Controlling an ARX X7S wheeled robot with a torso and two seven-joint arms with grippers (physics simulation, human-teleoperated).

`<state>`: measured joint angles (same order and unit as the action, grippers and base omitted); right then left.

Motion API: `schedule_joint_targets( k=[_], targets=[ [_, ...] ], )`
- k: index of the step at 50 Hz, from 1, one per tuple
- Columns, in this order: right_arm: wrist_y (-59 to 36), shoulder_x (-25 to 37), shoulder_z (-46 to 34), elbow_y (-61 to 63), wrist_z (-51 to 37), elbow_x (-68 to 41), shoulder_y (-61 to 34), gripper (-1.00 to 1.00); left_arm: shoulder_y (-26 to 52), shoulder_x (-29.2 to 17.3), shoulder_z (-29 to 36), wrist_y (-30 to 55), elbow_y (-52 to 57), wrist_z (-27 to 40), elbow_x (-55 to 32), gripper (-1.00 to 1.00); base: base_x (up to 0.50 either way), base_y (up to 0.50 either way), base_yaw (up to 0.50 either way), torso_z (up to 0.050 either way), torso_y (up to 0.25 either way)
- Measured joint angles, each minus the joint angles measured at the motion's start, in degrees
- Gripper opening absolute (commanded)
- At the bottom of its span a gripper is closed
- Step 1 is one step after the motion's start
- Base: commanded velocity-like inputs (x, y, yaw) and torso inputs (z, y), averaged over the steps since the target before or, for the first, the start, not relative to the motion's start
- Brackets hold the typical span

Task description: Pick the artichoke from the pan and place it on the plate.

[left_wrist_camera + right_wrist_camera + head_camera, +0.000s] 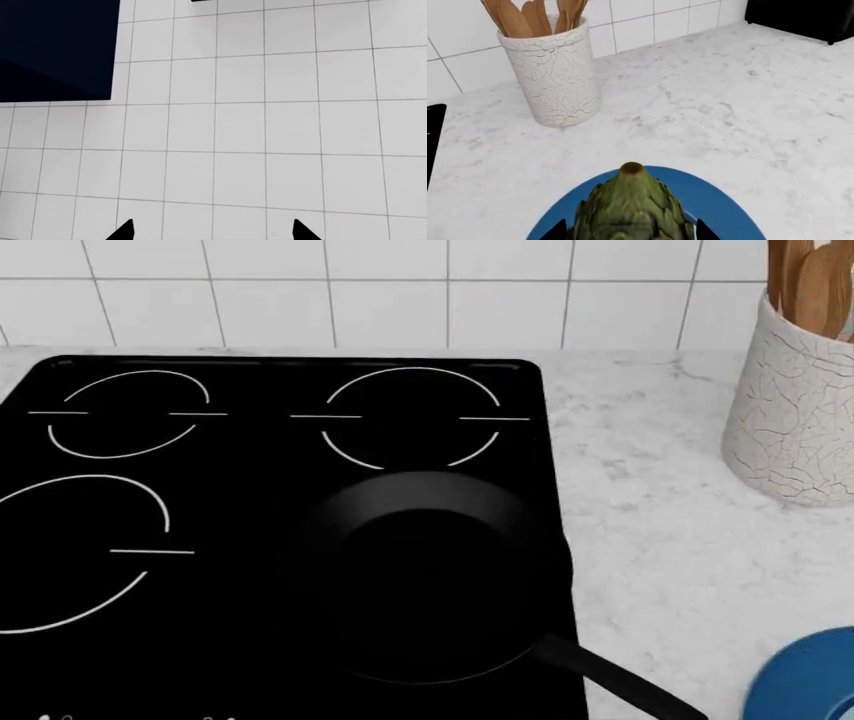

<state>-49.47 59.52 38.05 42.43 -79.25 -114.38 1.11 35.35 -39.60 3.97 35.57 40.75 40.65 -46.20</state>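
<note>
Only the right wrist view shows the artichoke [632, 207], pinched between the right gripper [628, 231] fingers above the plate [720, 207]. The head view shows the pan [420, 575] empty beside the plate. The left gripper [212, 231] fingertips are spread, facing wall tiles [267, 125].

Even, bright light fills all three views, with no visible lamp and no glare on the white wall tiles [267, 130]. The marble tabletop [667, 540] reads clean and crisp. The pan [420, 575] nearly merges with the black stovetop [200, 620], only a faint grey sheen marking its rim. A soft shadow sits under the crackled utensil jar [550, 75]. Nothing looks blurred or warped at the edges.
</note>
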Motion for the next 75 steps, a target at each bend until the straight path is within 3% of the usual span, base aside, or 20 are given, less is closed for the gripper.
schedule_joint_targets(
  k=[17, 74, 75],
  targets=[
    [-2.4, -4.0, 4.9, 0.0, 1.7, 1.8, 4.0, -1.00, -0.7, 0.2, 0.4, -0.8, -0.4, -0.3, 0.6, 1.00, 0.00, 0.00, 0.00, 0.000, 0.001],
    [-4.3, -9.6, 2.6, -3.6, 8.8, 12.2, 3.2, -1.00, -1.4, 0.2, 1.5, -1.8, -1.9, -0.6, 1.7, 1.00, 0.00, 0.00, 0.00, 0.000, 0.000],
    [-4.3, -9.7, 2.7, -3.6, 9.0, 12.3, 3.2, 1.00, -1.4, 0.2, 1.5, -1.8, -1.9, -0.6, 1.8, 1.00, 0.00, 0.00, 0.00, 0.000, 0.000]
  ],
)
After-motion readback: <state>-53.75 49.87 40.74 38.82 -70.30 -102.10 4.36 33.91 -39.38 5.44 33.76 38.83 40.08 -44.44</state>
